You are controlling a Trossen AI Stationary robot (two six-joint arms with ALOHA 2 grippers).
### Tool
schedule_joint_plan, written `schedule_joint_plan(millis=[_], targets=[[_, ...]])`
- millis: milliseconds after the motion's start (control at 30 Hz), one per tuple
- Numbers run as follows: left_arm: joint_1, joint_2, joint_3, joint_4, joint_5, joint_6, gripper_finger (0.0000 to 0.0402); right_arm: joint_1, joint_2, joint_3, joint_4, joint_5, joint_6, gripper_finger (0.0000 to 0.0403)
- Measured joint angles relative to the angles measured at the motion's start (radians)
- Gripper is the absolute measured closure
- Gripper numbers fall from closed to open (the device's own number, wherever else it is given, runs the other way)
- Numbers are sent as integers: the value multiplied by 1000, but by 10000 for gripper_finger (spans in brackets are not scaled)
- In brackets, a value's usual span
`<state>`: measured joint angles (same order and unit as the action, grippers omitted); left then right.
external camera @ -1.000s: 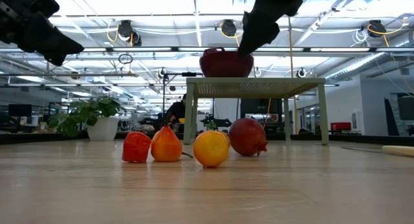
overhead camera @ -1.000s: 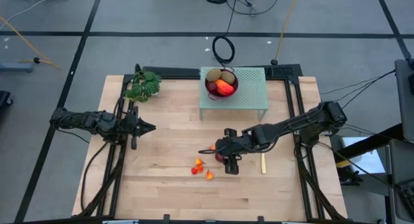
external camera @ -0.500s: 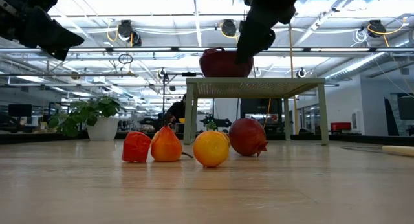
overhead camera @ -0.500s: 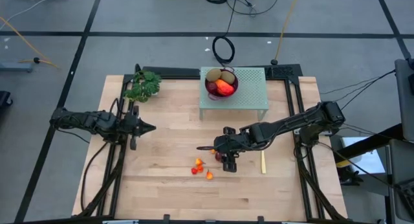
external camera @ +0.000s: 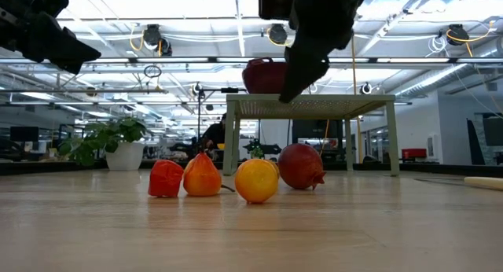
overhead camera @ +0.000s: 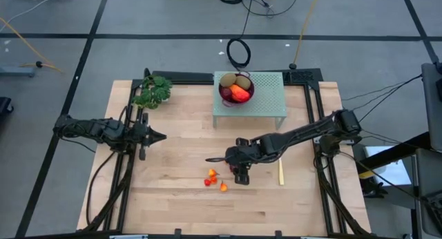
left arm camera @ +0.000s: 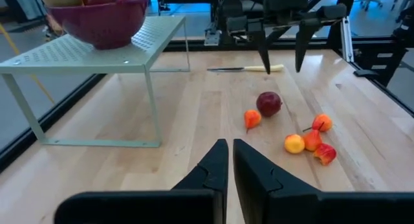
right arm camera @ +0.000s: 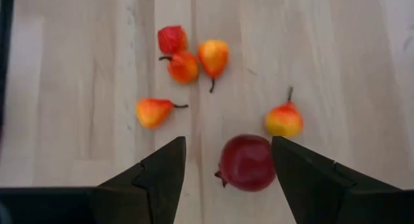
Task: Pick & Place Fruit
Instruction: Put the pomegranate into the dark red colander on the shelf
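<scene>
Right pincer [right arm camera: 226,179] lowered over the worktop [overhead camera: 173,197], now hovering half-open, empty, above dark red fruit [right arm camera: 246,162]. Grab probably next.

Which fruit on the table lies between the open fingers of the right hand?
The dark red round fruit. It is larger and darker than the small orange-red fruits scattered beyond it.

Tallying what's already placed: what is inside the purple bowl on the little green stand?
The bowl holds two olive-brown kiwis, an orange-red fruit and something dark red beside it. Anything beneath them is covered.
</scene>
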<state>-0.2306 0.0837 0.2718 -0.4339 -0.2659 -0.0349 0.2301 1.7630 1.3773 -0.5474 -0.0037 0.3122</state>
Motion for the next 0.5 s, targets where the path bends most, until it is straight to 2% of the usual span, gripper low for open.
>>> schedule_joint_plan(millis=[300, 500], targets=[[0, 0, 0, -6, -4, 4, 400, -33, 3, 0, -16, -22, -13, 179], [0, 0, 0, -6, -5, 3, 380, -33, 3, -1, -26, -25, -11, 179]])
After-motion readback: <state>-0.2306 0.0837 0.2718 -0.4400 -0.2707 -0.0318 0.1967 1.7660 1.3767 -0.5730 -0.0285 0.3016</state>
